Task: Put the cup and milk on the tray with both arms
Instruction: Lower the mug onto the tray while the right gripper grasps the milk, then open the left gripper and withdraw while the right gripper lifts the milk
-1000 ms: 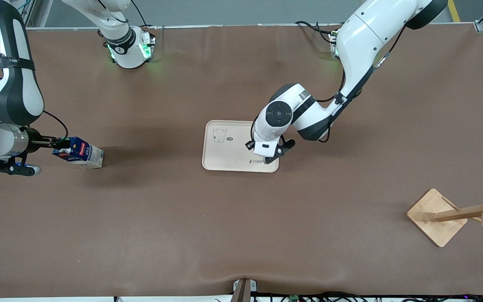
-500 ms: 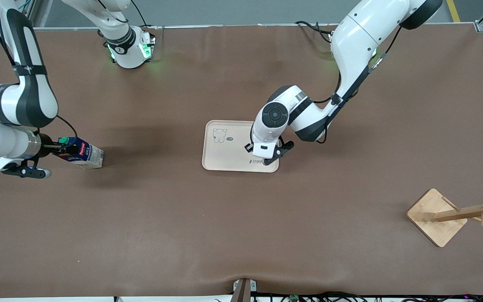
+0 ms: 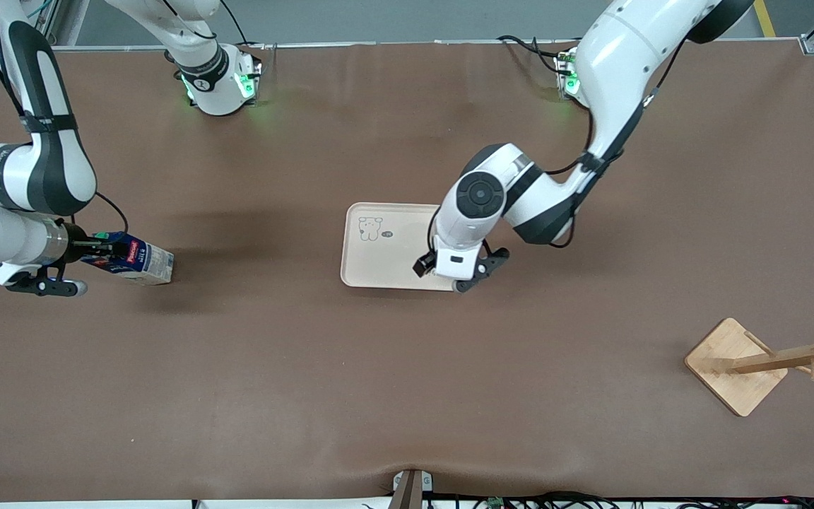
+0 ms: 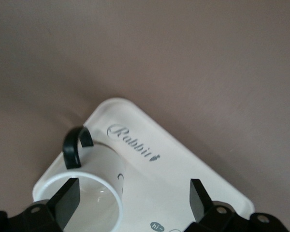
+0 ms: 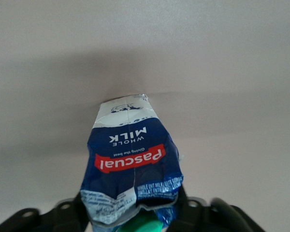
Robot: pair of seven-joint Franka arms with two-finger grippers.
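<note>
The cream tray (image 3: 386, 263) lies mid-table. My left gripper (image 3: 458, 273) hangs over the tray's corner nearest the front camera at the left arm's end and hides the cup there. In the left wrist view the white cup (image 4: 97, 191) with its black handle stands upright on the tray (image 4: 174, 169) beside the "Rabbit" lettering. The left gripper (image 4: 133, 195) is open wide, one finger over the cup's mouth, the other well clear of it. My right gripper (image 3: 98, 247) is closing on the cap end of the blue milk carton (image 3: 137, 260), which leans on the table; it also shows in the right wrist view (image 5: 130, 164).
A wooden rack (image 3: 735, 364) stands upright near the front camera at the left arm's end of the table. The brown table (image 3: 407, 389) stretches between carton and tray.
My left gripper shifted toward the front camera and the tray's corner, now covering the lettering. My right gripper came down at the carton's cap end; the carton's base stayed put.
</note>
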